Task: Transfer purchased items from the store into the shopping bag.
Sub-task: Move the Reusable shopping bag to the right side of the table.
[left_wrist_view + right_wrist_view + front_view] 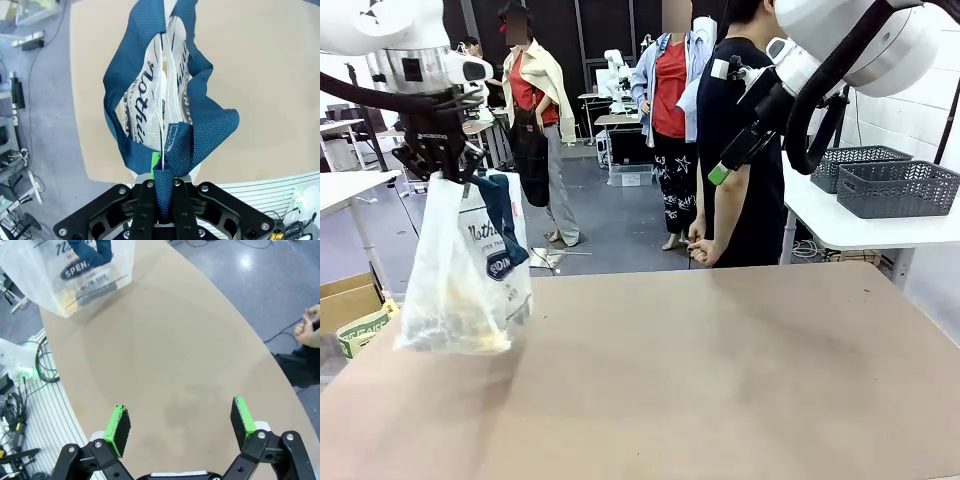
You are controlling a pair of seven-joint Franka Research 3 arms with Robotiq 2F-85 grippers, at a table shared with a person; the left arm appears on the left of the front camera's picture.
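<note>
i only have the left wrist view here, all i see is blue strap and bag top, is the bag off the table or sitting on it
Observer: In the front view the shopping bag hangs from the left gripper by its strap, at the table's left edge; whether its bottom touches, I can't tell.
Operator: anything in it
Observer: Yes, yellowish and dark items show through the bottom.
Operator: wheres the other arm
Observer: The right gripper is raised above bare table, jaws open, holding nothing.
Operator: person close?
Observer: A person stands at the far side.
</note>
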